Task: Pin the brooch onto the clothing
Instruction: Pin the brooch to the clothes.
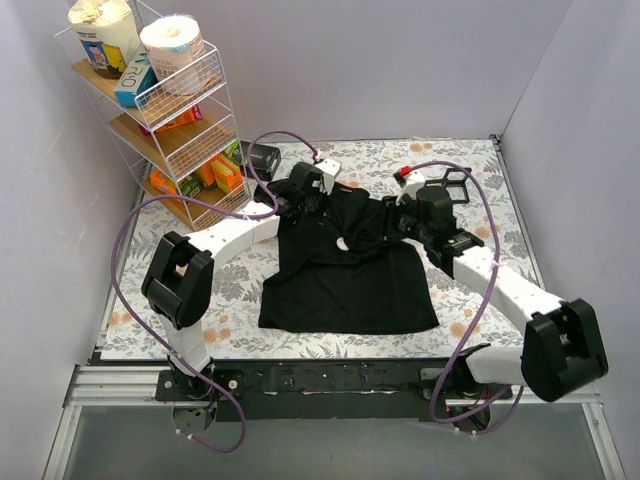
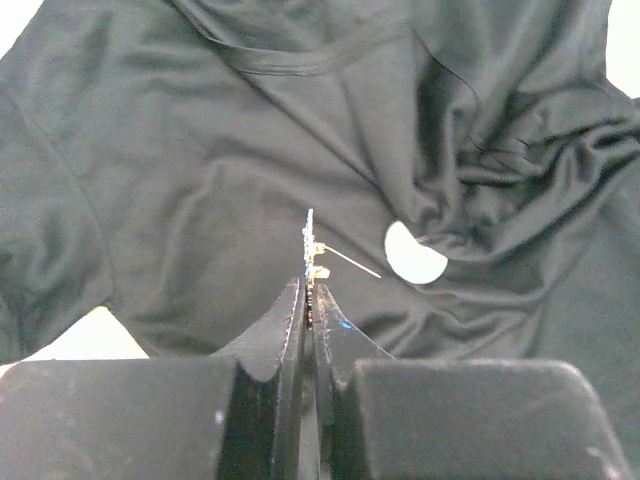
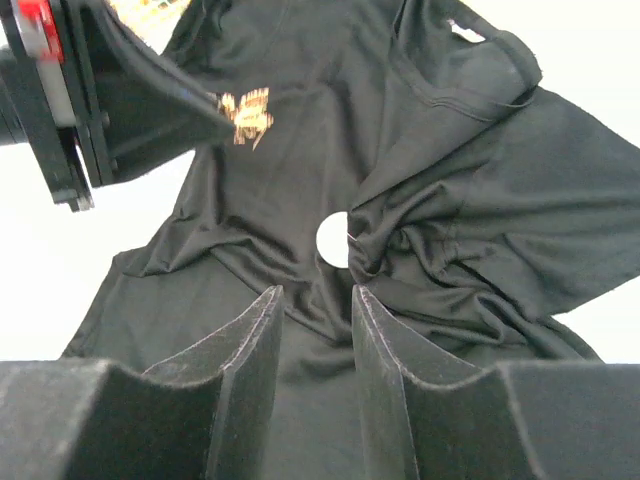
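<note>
Brooch of tiny gold-coloured metal (image 2: 312,255) is clenched edge-on between the tips of the left arm's fingers (image 2: 290,320), which are pressed tight together, and a thin pin juts out from it to one side. It hangs just above the chest of the plain black short-sleeved T-shirt (image 1: 340,280), below the round neckline, and I cannot tell whether the pin touches the cloth. The shirt lies spread on the floral-patterned worktop (image 1: 480,190) with its collar toward the far wall, and the fabric is bunched into folds near the middle. A small white round patch (image 2: 415,252) shows among those folds, just beside the brooch. The right arm's fingers (image 3: 250,340) stand parted over the shirt with nothing between them but the cloth below, pointing at that same patch. In the far left corner stands a white wire shelf rack (image 1: 185,85). Its top basket holds a pale-lidded jar (image 1: 100,30), a white roll (image 1: 172,45) and a blue-and-white carton (image 1: 133,80), the shelf under it holds a red-orange packet (image 1: 175,120), and the one below that holds orange and green boxes (image 1: 215,172). A small black box (image 1: 262,155) sits on the worktop beside the rack.
</note>
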Robot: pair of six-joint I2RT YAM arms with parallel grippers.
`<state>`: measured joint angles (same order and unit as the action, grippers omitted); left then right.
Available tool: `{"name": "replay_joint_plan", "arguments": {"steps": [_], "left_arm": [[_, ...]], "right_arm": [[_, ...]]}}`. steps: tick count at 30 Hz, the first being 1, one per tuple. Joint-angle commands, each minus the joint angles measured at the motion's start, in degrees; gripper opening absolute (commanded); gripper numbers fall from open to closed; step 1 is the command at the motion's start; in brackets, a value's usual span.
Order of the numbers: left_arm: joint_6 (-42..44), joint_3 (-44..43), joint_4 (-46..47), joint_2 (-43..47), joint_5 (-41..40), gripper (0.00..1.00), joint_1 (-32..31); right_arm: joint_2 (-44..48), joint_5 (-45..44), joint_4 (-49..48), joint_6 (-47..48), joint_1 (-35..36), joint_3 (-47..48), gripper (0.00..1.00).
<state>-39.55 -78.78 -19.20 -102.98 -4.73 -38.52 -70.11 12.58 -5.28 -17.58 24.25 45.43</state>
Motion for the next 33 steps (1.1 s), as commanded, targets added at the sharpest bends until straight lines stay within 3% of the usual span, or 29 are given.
{"name": "replay_joint_plan", "arguments": {"steps": [1, 15, 33], "left_arm": [[-2.5, -3.6, 0.7, -2.3, 6.3, 0.0, 3.1], [-9.4, -4.1, 3.0, -8.0, 8.1, 0.0, 4.7], [-12.1, -3.4, 4.0, -9.3, 7.9, 0.0, 4.7]], "right_arm": [[-6.5, -6.9, 2.1, 4.6, 5.4, 6.8, 0.41], [-30.2, -10.4, 3.6, 5.8, 8.9, 20.5, 0.37], [-37.6, -12.3, 5.2, 2.6, 8.8, 24.5, 0.34]]}}
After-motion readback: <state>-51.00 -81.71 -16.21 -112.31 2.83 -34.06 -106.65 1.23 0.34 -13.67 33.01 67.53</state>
